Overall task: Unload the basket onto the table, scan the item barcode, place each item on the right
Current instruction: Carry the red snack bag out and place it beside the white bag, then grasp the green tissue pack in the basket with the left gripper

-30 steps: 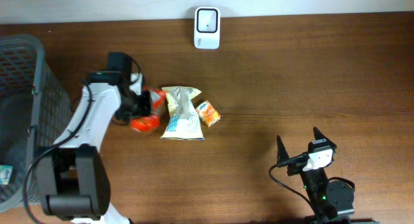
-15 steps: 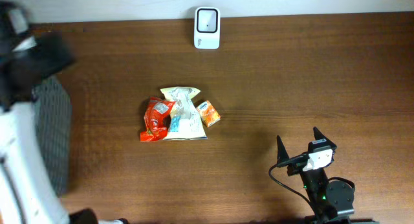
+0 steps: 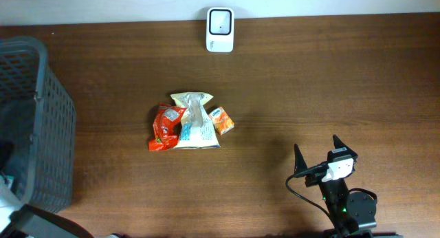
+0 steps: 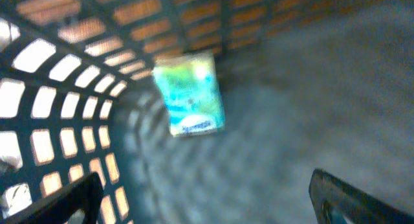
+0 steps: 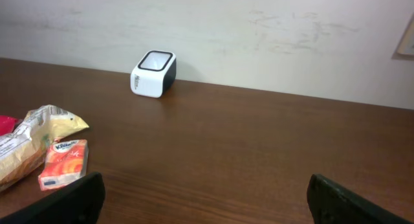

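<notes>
The left jaws stand wide open and empty, looking into the basket (image 3: 48, 107), where a green packet (image 4: 189, 94) lies. The right jaws, also open and empty, wait low over the tabletop (image 3: 344, 73). The red packet (image 3: 162, 126), pale bag (image 3: 194, 121) and orange pack (image 3: 221, 120) overlap, well apart from the scanner (image 3: 220, 20). I think one grasp could catch two items, or hide the barcode.
</notes>
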`<state>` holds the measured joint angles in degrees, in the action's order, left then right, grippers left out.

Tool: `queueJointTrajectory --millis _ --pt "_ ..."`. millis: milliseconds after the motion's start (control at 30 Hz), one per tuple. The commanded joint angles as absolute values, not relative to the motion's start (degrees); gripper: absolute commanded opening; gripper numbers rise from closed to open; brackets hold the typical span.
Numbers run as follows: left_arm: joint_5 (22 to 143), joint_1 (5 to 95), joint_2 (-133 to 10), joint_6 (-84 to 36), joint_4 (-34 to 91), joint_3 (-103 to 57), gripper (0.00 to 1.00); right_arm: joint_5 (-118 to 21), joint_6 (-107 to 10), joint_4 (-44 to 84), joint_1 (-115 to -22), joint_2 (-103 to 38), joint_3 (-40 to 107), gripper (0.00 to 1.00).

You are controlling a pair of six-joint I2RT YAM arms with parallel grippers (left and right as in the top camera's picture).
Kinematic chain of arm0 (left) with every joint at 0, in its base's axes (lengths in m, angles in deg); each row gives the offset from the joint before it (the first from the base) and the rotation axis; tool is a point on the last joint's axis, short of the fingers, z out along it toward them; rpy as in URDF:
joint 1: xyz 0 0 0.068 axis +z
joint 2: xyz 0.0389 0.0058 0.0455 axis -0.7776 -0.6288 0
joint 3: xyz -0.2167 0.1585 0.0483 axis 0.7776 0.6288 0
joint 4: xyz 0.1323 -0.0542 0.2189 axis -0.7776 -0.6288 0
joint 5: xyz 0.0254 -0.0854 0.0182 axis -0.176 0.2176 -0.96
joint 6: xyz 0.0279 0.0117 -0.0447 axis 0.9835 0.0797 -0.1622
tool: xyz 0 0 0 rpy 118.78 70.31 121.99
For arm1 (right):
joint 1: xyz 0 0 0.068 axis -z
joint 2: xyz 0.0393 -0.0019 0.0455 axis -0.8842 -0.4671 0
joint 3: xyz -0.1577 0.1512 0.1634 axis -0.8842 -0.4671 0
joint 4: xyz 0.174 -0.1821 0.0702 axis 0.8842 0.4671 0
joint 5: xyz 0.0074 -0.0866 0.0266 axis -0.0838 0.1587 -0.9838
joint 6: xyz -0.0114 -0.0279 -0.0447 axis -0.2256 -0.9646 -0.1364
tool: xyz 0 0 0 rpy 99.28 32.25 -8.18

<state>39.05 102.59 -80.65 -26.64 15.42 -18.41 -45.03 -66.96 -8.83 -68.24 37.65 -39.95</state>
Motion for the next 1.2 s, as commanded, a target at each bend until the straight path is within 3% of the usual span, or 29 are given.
queueJointTrajectory --millis 0,367,400,500,533,600,800,1000,1067,1167 --pt "37.52 104.38 -82.07 -27.07 23.48 -12.71 0.99 -44.77 -66.52 -8.61 -68.09 38.02 -40.30 0.99" --pt "29.72 105.54 -95.90 -26.35 29.34 -12.03 0.97 -44.77 -66.52 -8.61 -68.09 38.02 -40.30 0.99" --pt "29.69 105.60 -95.88 -26.33 30.19 -12.03 0.60 -44.77 -66.52 -8.61 -68.09 38.02 -40.30 0.99" --pt "30.06 105.58 -95.84 -26.33 31.05 -12.09 0.27 -44.77 -66.52 -8.61 -68.09 38.02 -40.30 0.99" --pt "31.20 105.58 -95.81 -26.33 30.96 -12.49 0.09 -44.77 -66.52 -8.61 -68.09 38.02 -40.30 0.99" --pt "35.66 105.58 -95.38 -26.31 29.80 -14.15 0.00 -44.77 -66.52 -8.61 -68.09 38.02 -40.30 0.99" --pt "50.87 105.58 -86.81 -24.98 24.25 -23.00 0.00 -44.77 -66.52 -8.61 -68.09 38.02 -40.30 0.99" --pt "84.93 105.15 -71.12 -22.18 26.13 -30.30 0.00 -44.77 -66.52 -8.61 -68.09 38.02 -40.30 0.99" --pt "92.40 102.35 -65.72 -22.18 27.77 -30.59 0.00 -44.77 -66.52 -8.61 -68.09 38.02 -40.30 0.99" --pt "92.23 92.25 -60.91 -20.93 22.70 -30.56 0.00 -44.75 -66.52 -8.61 -68.09 38.02 -40.30 0.99"
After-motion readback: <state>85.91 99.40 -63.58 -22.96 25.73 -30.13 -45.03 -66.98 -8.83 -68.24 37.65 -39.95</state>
